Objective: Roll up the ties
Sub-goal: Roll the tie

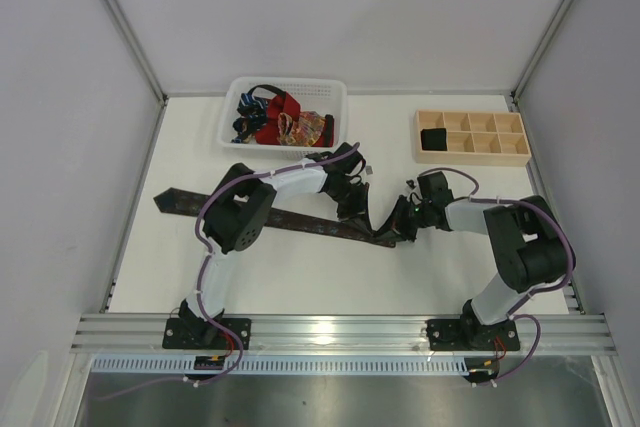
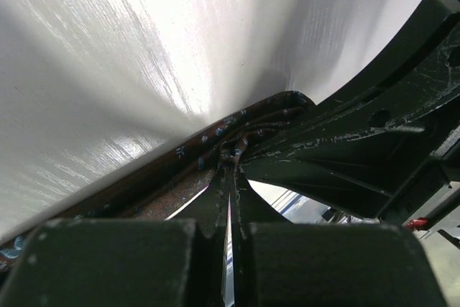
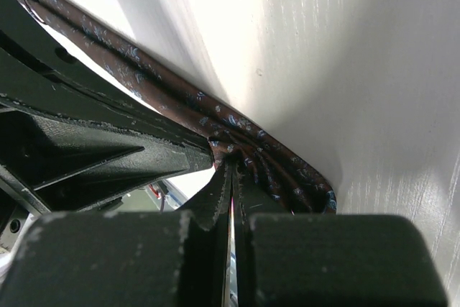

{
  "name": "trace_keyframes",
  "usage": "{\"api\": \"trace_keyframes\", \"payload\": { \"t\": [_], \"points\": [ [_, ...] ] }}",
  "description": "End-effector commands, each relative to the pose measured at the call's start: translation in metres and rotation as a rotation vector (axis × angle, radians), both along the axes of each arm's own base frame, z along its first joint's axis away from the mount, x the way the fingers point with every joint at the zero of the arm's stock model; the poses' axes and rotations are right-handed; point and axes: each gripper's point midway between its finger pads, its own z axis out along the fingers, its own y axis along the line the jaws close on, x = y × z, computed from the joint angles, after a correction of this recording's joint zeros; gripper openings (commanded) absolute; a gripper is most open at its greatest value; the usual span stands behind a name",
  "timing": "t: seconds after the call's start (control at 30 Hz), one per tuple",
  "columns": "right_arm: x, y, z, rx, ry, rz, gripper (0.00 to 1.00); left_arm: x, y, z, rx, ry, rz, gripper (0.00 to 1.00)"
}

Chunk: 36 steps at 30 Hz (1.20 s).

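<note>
We are pinching the narrow end of the dark tie [image 1: 310, 225], which is lying slantwise across the desk [image 1: 300, 282], with the left fingers [image 2: 214, 200] and right fingers [image 3: 213, 199] both clamped on its cloth, starting the roll, and next, in our judgement, curling that end over itself tightly.

White mesh basket [image 1: 336, 107] and wooden tray [image 1: 470, 158] on white table [image 1: 300, 272]
</note>
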Motion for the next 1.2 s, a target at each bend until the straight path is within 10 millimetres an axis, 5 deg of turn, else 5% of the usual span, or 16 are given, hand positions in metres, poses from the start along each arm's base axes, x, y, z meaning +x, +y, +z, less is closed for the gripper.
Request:
{"api": "trace_keyframes", "payload": {
  "t": [0.0,0.47,1.0,1.17],
  "points": [
    [0.006,0.000,0.015,-0.004,-0.039,0.003,0.00,0.003,-0.011,0.008,-0.042,-0.007,-0.002,0.01],
    [0.009,-0.013,0.049,-0.016,-0.093,-0.010,0.00,0.003,-0.006,0.007,-0.036,-0.010,-0.010,0.00],
    [0.007,-0.017,-0.004,-0.013,-0.024,-0.011,0.00,0.013,-0.014,0.039,-0.071,-0.052,-0.010,0.01],
    [0.016,-0.017,0.003,-0.016,-0.050,-0.014,0.00,0.004,-0.015,0.046,-0.083,-0.048,-0.016,0.01]
  ]
}}
